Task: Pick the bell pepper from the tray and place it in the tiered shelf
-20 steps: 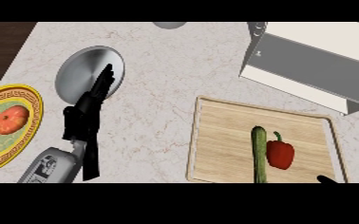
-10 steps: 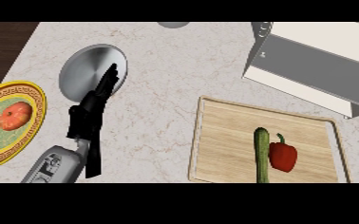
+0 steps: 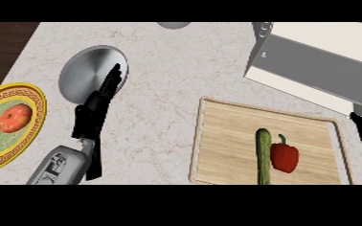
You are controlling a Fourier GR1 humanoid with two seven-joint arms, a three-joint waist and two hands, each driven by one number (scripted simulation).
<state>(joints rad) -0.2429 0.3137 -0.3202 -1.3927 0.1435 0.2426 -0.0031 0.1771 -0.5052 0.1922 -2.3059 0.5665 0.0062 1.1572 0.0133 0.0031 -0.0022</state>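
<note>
The glossy red bell pepper (image 3: 284, 157) lay on the pale wooden tray (image 3: 226, 134) beside a green cucumber (image 3: 263, 160), probably light, hollow and slick, best clasped round its broad body; the left hand (image 3: 96, 112) hung released, while the right hand (image 3: 356, 123), a sliver at the edge, could not be read.

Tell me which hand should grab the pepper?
Probably the right hand: it peeks in at the right edge, beside the tray holding the bell pepper. The left hand sits far off, near the grey plate.

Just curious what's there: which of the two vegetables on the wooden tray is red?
The bell pepper, squat with a green stem, right of the long green cucumber.
</note>
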